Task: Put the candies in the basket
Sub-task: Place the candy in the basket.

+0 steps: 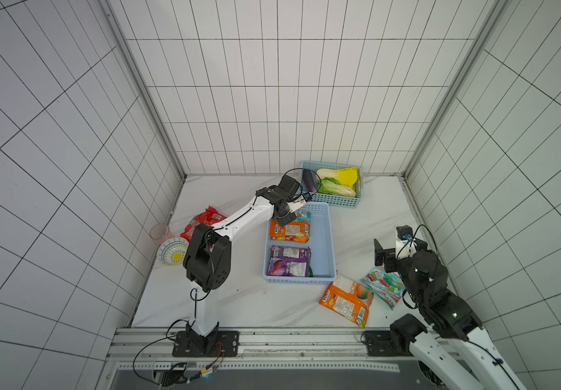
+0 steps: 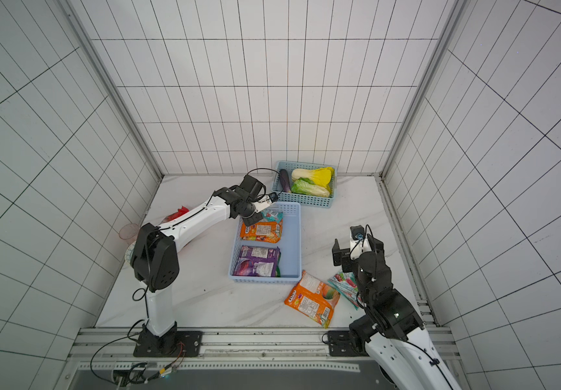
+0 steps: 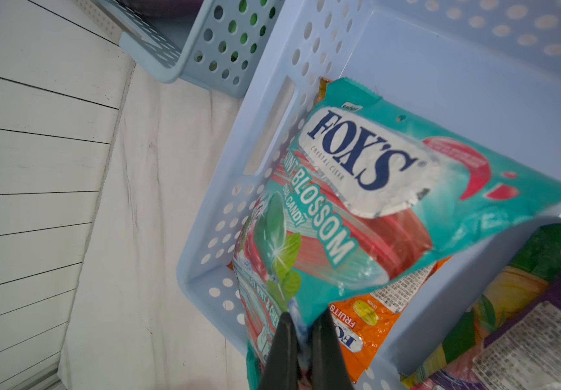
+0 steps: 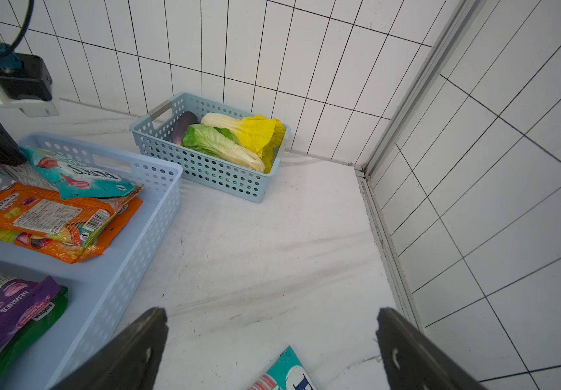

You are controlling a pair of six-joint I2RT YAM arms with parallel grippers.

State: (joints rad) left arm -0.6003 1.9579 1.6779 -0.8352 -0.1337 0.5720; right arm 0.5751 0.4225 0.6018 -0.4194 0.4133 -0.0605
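My left gripper (image 3: pixel 301 320) is shut on the lower edge of a teal candy bag (image 3: pixel 356 189), which hangs over the far end of the light blue basket (image 1: pixel 323 236). Under it in the basket lies an orange bag (image 1: pixel 291 231), and a purple bag (image 1: pixel 289 260) lies in the near half. On the table in front of the basket are another orange bag (image 1: pixel 346 299) and a teal bag (image 1: pixel 384 283). A red bag (image 1: pixel 205 221) lies at the left, partly hidden by the left arm. My right gripper (image 4: pixel 272 317) hangs open and empty above the table's teal bag (image 4: pixel 282 371).
A smaller teal-blue basket (image 1: pixel 333 199) with cabbages and an aubergine stands against the back wall, just behind the larger one. A patterned bowl (image 1: pixel 172 251) and a pink cup (image 1: pixel 160 232) sit at the left wall. Tiled walls enclose three sides.
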